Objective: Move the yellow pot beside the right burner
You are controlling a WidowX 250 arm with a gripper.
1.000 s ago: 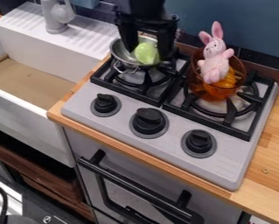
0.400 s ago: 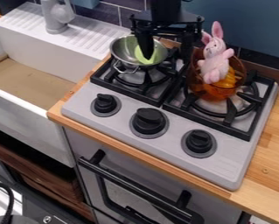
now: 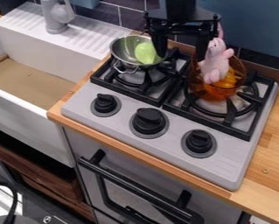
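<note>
Claw [image 3: 182,56] hangs over the rear of the stove [image 3: 223,168], fingers spread wide, tips down, gripping nothing. One finger is by the pan, the other in front of the bunny's ears and near the pot's back rim; can't tell if either touches.

Pot [image 3: 218,92]: see-through amber, upright, sits on the stove's right burner [image 3: 229,110]. Bunny [image 3: 214,65], pink, upright in the pot, head and upper body above the rim. Orange-yellow item [image 3: 228,79] also in the pot, beside the bunny; can't tell what it is.

Pan [image 3: 127,50]: metal, upright, on the stove's left burner [image 3: 114,74], a wire handle at its front. Light green item [image 3: 145,53] inside the pan, toward the pot side.

Three black knobs in a row along the stove's front: left [image 3: 105,103], middle [image 3: 148,121], right [image 3: 198,141].

Wood counter [image 3: 270,170] around the stove, widest on its right. Oven [image 3: 115,168] under the stove, black handle [image 3: 135,188] across its front. White sink [image 3: 33,120] left of the stove, ribbed drainboard [image 3: 77,35] and gray faucet [image 3: 55,19] behind the basin. Dark tiles [image 3: 131,19] and blue panel [image 3: 255,26] behind the stove. Black cable [image 3: 15,201] well off the stove, low at left.
</note>
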